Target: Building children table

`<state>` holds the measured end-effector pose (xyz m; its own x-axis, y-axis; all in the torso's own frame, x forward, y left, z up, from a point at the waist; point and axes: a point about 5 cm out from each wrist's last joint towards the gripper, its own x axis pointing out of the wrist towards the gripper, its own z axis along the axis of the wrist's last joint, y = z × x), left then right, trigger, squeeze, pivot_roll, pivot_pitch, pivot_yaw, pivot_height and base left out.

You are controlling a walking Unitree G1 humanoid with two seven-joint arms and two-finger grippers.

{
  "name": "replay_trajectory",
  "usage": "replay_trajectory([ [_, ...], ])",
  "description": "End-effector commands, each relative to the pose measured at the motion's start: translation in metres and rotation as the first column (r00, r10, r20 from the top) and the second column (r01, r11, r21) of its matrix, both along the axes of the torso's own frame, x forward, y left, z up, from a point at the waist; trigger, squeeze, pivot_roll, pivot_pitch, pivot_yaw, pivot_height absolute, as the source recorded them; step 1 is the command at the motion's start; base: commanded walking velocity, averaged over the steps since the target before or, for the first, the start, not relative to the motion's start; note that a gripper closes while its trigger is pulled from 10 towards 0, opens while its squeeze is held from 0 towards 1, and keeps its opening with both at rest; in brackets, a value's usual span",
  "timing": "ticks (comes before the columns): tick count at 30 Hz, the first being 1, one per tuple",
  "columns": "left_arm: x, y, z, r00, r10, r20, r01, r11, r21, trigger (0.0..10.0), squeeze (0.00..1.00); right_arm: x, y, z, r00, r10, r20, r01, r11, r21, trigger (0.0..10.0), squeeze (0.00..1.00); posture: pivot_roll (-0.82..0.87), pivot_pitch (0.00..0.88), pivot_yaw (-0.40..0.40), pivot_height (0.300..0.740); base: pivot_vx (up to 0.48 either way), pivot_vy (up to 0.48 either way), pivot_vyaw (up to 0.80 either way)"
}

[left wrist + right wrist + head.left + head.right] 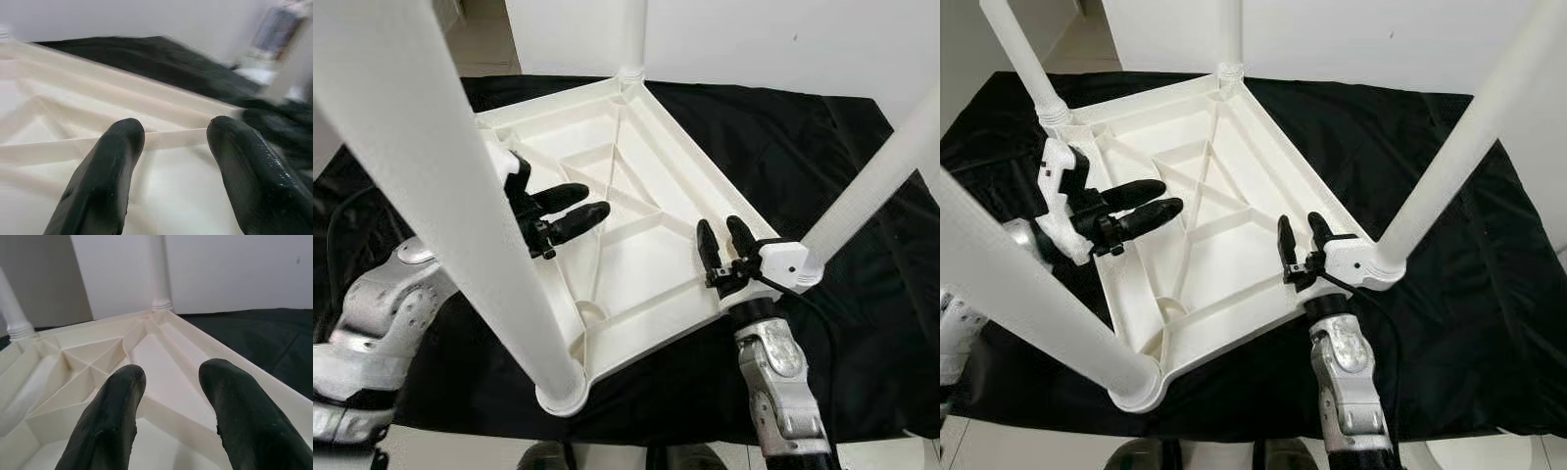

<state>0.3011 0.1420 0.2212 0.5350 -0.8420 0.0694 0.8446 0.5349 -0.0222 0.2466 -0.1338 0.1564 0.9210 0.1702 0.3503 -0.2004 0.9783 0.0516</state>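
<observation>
The upturned white children's table, four legs up, lies on a black cloth between both pincers: the left pincer hovers over its ribbed underside, fingers apart, and the right pincer, fingers apart, sits beside its near corner leg.

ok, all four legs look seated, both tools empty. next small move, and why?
Probably close each tool on the nearest rim of the upturned white plastic tabletop: left tool and right tool hover open just above it, and four white legs stand socketed, ready for flipping.
</observation>
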Motion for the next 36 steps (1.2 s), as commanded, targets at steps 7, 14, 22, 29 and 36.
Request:
replay_trajectory([
  [7, 0.024, 0.021, -0.013, 0.998, -0.016, 0.059, 0.01, 0.994, 0.112, 10.0, 0.0, -0.022, -0.004, 0.012, 1.0, -0.007, 0.011, 0.007, 1.0, -0.001, 10.0, 0.0, -0.02, 0.072, 0.04, 0.74, 0.0, 0.0, 0.0],
  [14, 0.042, 0.034, -0.016, 0.997, 0.053, 0.051, -0.059, 0.991, 0.123, 10.0, 0.0, -0.024, -0.011, 0.017, 0.999, -0.029, 0.018, 0.029, 1.0, 0.001, 10.0, 0.0, -0.01, 0.062, 0.032, 0.74, 0.0, 0.0, 0.0],
  [22, 0.056, 0.044, -0.024, 0.99, 0.134, 0.05, -0.139, 0.983, 0.123, 10.0, 0.0, -0.031, -0.015, 0.021, 0.997, -0.078, 0.016, 0.079, 0.996, -0.028, 10.0, 0.0, -0.02, 0.056, 0.04, 0.74, 0.0, 0.0, 0.0],
  [29, 0.061, 0.048, -0.022, 0.984, 0.161, 0.081, -0.169, 0.98, 0.106, 10.0, 0.0, -0.036, -0.02, 0.013, 0.986, -0.168, -0.016, 0.168, 0.985, -0.038, 10.0, 0.0, -0.01, 0.053, 0.044, 0.74, 0.0, 0.0, 0.0],
  [36, 0.064, 0.055, -0.028, 0.953, 0.298, 0.059, -0.3, 0.953, 0.029, 10.0, 0.0, -0.036, -0.034, 0.002, 0.937, -0.35, -0.019, 0.346, 0.933, -0.098, 10.0, 0.0, -0.02, 0.044, 0.059, 0.74, 0.0, 0.0, 0.0],
])
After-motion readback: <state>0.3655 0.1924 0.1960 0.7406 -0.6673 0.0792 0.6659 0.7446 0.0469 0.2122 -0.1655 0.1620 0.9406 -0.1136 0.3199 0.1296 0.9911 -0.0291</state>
